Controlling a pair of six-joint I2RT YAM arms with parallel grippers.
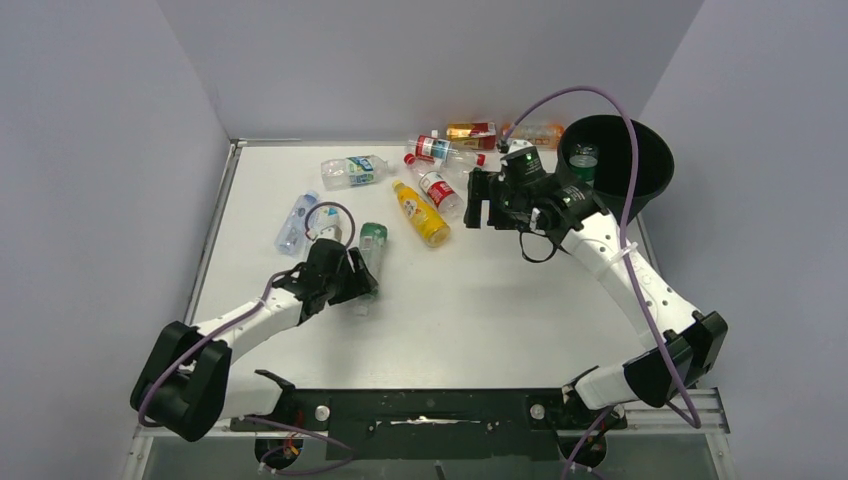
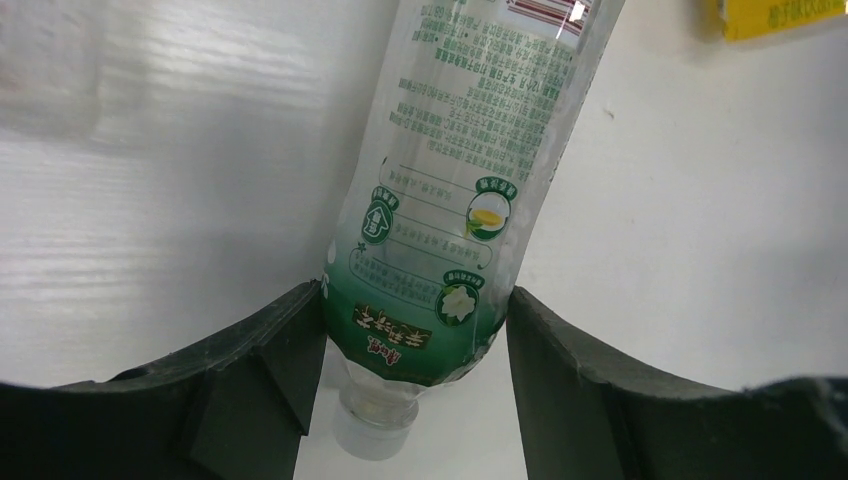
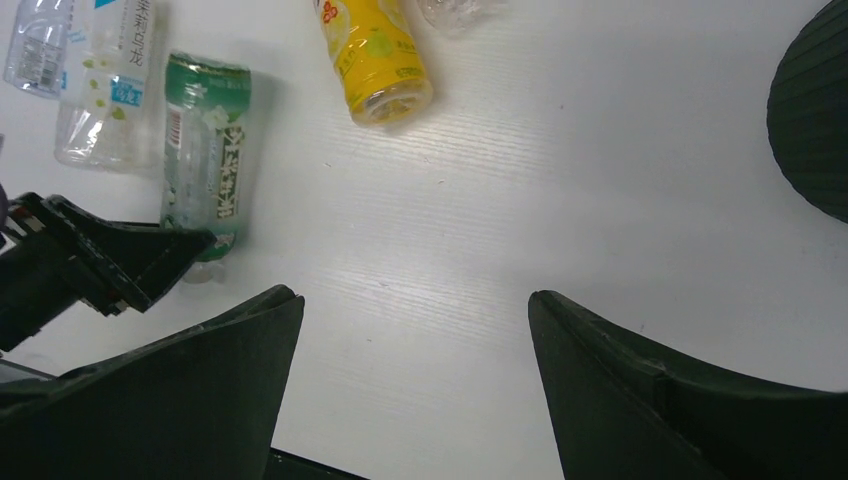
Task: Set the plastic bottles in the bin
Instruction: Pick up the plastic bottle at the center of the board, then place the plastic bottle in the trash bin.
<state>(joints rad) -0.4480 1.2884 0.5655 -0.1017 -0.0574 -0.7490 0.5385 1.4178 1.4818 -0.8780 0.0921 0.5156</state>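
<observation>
My left gripper is shut on a clear bottle with a green label. It grips the bottle near the neck, and the bottle lies on the table with its white cap toward the wrist. My right gripper hangs open over bare table, left of the black bin, with nothing between its fingers. A yellow bottle lies mid-table. Several more plastic bottles lie at the back, two of them red-labelled. One bottle shows inside the bin.
Clear blue-labelled bottles lie at the left and back left. Orange bottles rest against the back wall. Grey walls close in the table on three sides. The right arm's purple cable arcs over the bin.
</observation>
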